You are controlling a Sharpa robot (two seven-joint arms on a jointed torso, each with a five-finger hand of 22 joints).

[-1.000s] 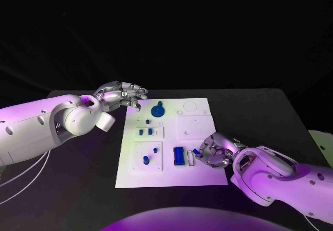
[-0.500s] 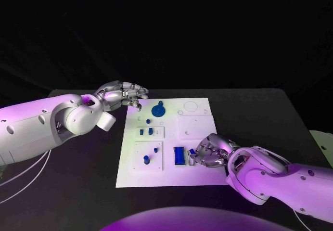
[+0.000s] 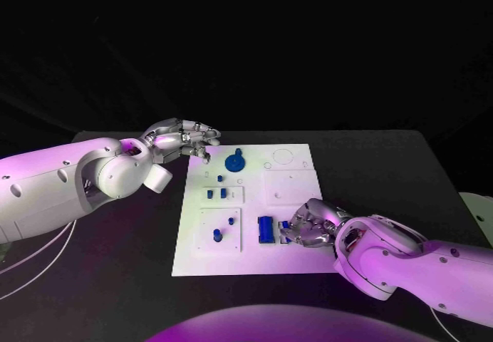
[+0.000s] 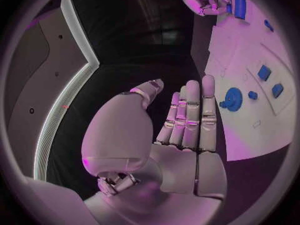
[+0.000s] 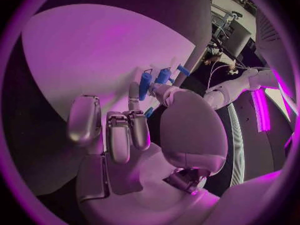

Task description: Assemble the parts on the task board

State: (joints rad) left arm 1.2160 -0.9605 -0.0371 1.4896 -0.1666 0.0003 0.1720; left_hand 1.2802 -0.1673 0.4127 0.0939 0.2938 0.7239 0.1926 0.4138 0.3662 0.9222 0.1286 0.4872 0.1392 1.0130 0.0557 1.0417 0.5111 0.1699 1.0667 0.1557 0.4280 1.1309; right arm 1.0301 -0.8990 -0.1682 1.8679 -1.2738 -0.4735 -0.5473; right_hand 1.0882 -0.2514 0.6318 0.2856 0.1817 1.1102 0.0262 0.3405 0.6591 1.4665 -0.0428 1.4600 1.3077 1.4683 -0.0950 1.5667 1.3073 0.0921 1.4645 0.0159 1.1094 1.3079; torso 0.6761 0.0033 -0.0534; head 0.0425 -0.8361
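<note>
Right hand [image 3: 311, 226], seen from the head camera, sits low over the near right part of the task board [image 3: 293, 189], fingers curled down beside a blue block [image 3: 265, 230] standing in its slot; a small blue part [image 3: 285, 226] shows at the fingertips and appears pinched there, probably to seat it next to the block. Farther off, the left hand [image 3: 185, 140] hovers at the board's far left corner, fingers bent loosely and holding nothing, likely parked clear of the work. A round blue gear [image 3: 235, 163] lies on the far half of the board, and smaller blue pieces [image 3: 216, 193] sit in the middle left recesses. From the left wrist camera, the left hand [image 4: 178, 130] has its fingers straight and close together, palm empty, with the board [image 4: 247, 130] and the gear [image 4: 234, 98] just beyond. From the right wrist camera, the right hand [image 5: 134, 135] bends toward the board [image 5: 94, 60], fingertips meeting at a small blue part [image 5: 145, 85]; the grip looks like a pinch, though contact is partly hidden.
</note>
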